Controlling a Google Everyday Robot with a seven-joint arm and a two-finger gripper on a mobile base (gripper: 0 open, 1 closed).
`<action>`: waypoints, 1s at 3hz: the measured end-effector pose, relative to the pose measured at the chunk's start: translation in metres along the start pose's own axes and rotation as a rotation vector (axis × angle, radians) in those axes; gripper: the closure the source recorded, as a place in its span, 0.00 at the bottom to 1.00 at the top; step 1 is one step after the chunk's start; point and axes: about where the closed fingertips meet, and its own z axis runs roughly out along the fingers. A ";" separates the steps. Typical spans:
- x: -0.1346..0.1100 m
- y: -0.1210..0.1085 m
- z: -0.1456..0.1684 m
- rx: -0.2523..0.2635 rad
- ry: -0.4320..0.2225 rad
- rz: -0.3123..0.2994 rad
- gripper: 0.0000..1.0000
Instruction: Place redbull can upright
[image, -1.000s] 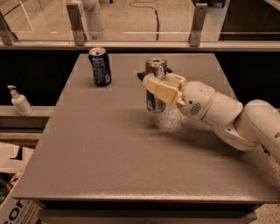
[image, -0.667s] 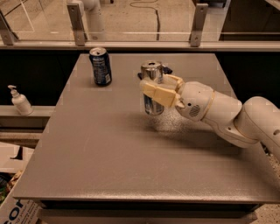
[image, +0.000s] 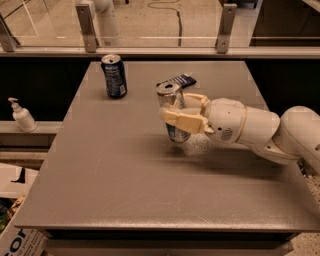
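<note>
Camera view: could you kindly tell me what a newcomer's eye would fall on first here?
The white arm reaching in from the right stands out first, its gripper shut on the redbull can, held roughly upright near the middle of the grey table. Next come the wider dark blue can, standing alone toward the table's far left corner, and a small pump bottle on the ledge at the left.

Grey matte table (image: 110, 180) fills middle. Behind it, glass barrier (image: 150, 27) on metal posts (image: 226, 25); pale floor (image: 50, 20) beyond, black cable (image: 172, 7) lying across it. Left: low ledge (image: 47, 127) bearing white pump bottle (image: 22, 117), cardboard boxes (image: 12, 180) below. Dark gaps flank table. Light soft, even.
</note>
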 end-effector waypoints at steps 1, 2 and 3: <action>0.005 0.008 -0.004 -0.047 0.044 -0.037 1.00; 0.008 0.012 -0.007 -0.081 0.081 -0.067 1.00; 0.020 0.015 -0.014 -0.082 0.095 -0.073 1.00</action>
